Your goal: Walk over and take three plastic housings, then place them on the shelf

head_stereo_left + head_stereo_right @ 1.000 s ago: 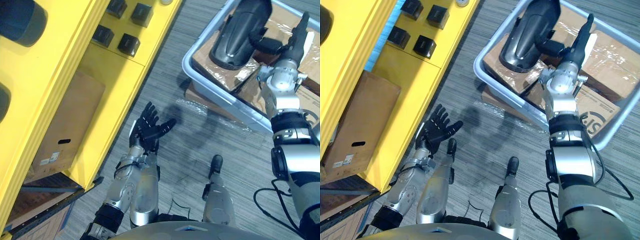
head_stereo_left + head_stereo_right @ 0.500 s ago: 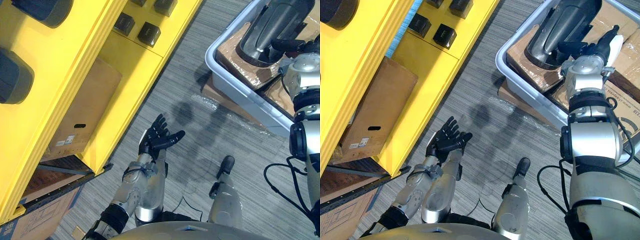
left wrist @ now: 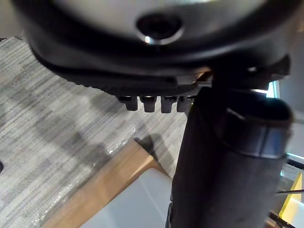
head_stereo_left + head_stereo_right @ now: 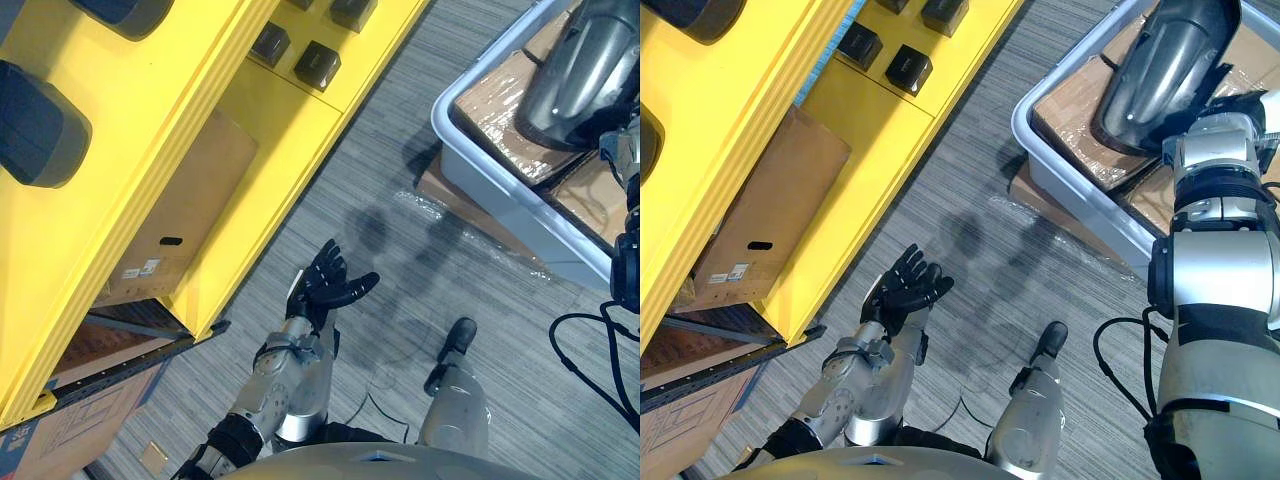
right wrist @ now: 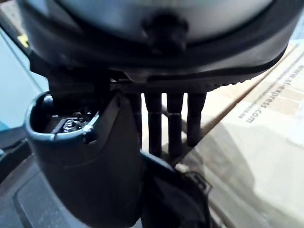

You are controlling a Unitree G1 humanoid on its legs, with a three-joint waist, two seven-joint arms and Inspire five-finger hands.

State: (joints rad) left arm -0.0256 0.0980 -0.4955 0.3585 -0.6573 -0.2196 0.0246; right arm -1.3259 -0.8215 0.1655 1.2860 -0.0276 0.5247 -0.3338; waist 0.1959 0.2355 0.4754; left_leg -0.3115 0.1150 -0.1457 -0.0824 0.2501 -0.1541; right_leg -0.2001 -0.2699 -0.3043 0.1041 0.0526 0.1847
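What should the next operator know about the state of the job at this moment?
Left hand: open, empty, above the floor beside the yellow shelf.
Right hand: at the dark housing in the grey tray; grasp unclear.
Dark rounded parts lie on the shelf, perhaps housings.
Left: lift this housing, carry it to the shelf, finish the count.

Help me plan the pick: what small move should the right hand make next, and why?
Probably curl the right hand round the dark housing in the grey bin: its fingers are partly curled at the housing's edge, still closing.
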